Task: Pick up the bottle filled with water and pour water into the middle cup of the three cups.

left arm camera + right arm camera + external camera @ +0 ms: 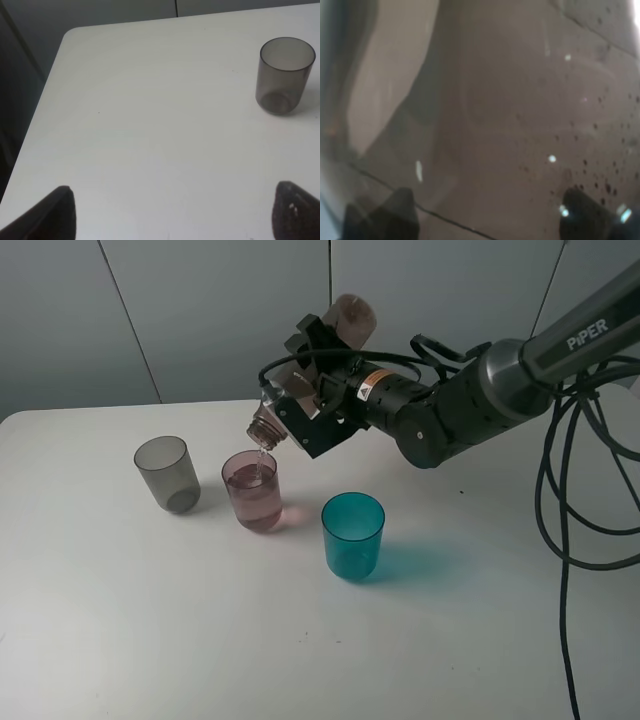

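Note:
My right gripper [318, 370] is shut on the brownish bottle [352, 318], which is tipped neck-down with its mouth [264, 428] just above the pink middle cup [253, 491]. A thin stream of water [262, 455] falls into the pink cup, which holds water. The smoky grey cup [166, 473] stands to its left and the teal-blue cup [352, 535] to its right and nearer. In the right wrist view the bottle [510, 115] fills the frame, with droplets on it. My left gripper [170, 220] is open over bare table, and the grey cup [284, 75] shows in its view.
The white table [150, 640] has a rounded far-left corner [70, 35]. Black cables [565, 510] hang from the right arm over the table's right side.

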